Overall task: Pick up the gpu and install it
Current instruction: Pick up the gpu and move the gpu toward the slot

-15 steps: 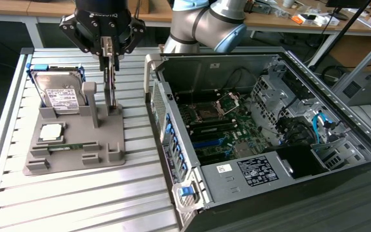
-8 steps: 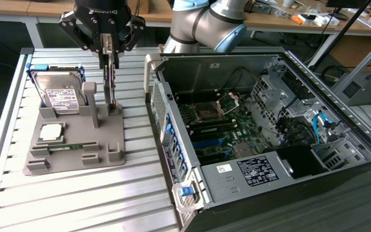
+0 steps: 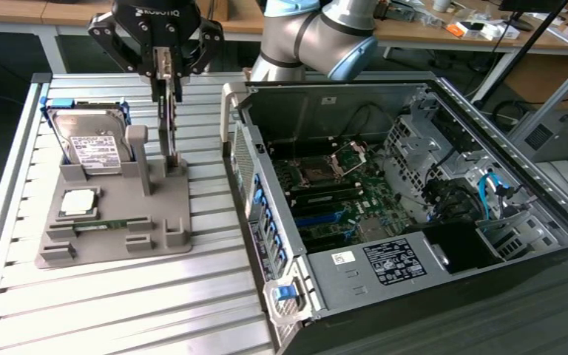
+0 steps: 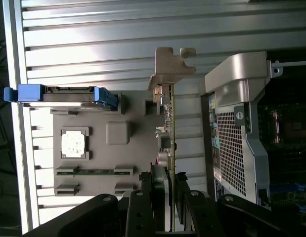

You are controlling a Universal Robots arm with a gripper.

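pick-up step, i judge: the tool (image 3: 168,87) is clamped on the gpu (image 3: 171,133), which stands upright in the grey holder (image 3: 116,248), at the exterior view's left of the open case (image 3: 413,96). freeing it probably calls for a straight pull. the wrist view shows fingers (image 4: 158,197) on both sides of the board.

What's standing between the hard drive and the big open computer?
The gpu, on edge in the grey holder, gripped at its top by the tool. The exterior view shows it.
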